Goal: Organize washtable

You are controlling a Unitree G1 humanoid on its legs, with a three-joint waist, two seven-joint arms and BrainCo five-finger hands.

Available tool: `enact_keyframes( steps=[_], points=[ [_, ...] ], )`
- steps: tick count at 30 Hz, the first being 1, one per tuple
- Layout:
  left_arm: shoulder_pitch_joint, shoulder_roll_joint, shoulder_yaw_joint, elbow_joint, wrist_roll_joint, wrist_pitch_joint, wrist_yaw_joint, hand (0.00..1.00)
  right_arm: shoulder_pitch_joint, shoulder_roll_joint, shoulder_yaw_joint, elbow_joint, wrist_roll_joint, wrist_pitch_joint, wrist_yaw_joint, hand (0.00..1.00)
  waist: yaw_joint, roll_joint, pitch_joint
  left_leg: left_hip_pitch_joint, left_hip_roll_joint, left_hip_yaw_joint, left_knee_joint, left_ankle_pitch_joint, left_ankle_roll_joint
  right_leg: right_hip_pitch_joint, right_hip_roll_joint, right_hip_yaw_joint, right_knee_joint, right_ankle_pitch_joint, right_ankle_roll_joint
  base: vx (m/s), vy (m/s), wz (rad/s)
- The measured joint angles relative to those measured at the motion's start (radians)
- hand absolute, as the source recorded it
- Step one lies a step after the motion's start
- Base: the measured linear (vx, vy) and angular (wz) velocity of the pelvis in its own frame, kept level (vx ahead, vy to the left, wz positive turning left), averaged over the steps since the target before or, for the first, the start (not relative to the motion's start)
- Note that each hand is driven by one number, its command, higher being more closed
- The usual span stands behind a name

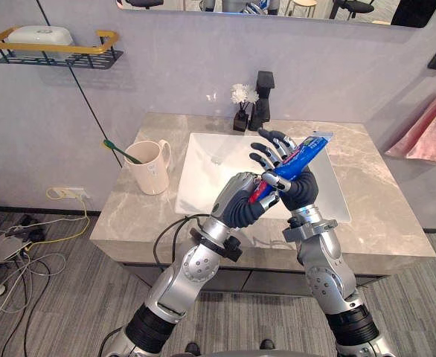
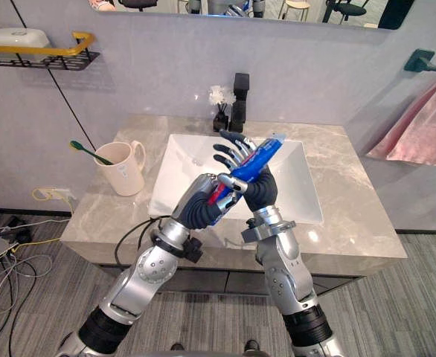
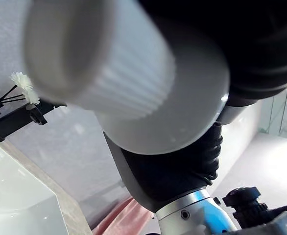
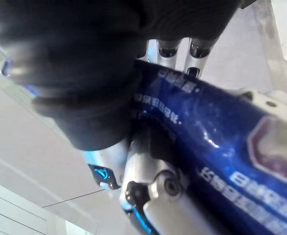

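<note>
Head stereo cams down on sink (image 1: 203,172), wrist cams v. close to tube (image 4: 222,142)

The toothpaste tube (image 1: 303,154) is glossy blue with white lettering and a red patch, and its ribbed cap (image 3: 109,73) is white. The bench (image 1: 140,216) is grey marble with pale veins, the sink (image 1: 203,178) plain white. The cup (image 1: 149,171) is cream, the toothbrush (image 1: 117,149) green, the towel (image 1: 434,130) pink, the tap (image 1: 263,100) black. The wall shelf (image 1: 54,50) is black wire with a yellow rail.
</note>
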Motion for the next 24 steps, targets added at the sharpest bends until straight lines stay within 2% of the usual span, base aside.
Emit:
enact_keyframes(
  steps=[12,13,21,24],
  points=[
    [0.026,-0.048,-0.006,0.061,-0.001,-0.01,0.014,1.0,0.0,0.016,0.0,0.008,-0.017,0.005,-0.018,1.0,0.0,-0.001,-0.001,0.002,0.0,0.0,-0.008,0.005,-0.001,-0.001,0.001,0.001,0.0,0.0,0.0,-0.02,-0.008,0.0],
    [0.028,-0.048,-0.001,0.061,-0.001,-0.011,0.014,0.0,0.0,0.017,0.0,0.008,-0.019,0.006,-0.017,1.0,0.0,-0.001,-0.001,0.003,0.0,0.0,-0.008,0.005,0.0,-0.001,0.001,0.0,0.0,0.0,0.0,0.0,0.0,0.0],
    [0.097,-0.028,0.028,-0.027,-0.003,-0.012,0.013,0.0,-0.016,0.034,0.001,0.005,-0.026,0.005,0.022,1.0,0.0,0.001,-0.001,0.019,0.0,-0.004,-0.011,0.006,-0.001,0.017,0.001,-0.004,0.0,0.0,0.0,-0.02,-0.01,0.01],
    [0.116,0.006,0.042,-0.09,-0.003,-0.012,0.013,0.0,-0.025,0.056,0.009,-0.014,-0.031,0.001,0.029,1.0,0.0,0.003,-0.002,0.022,0.0,-0.007,-0.014,0.008,-0.001,0.017,0.0,-0.007,0.0,-0.001,0.0,-0.05,-0.017,0.04]
  ],
)
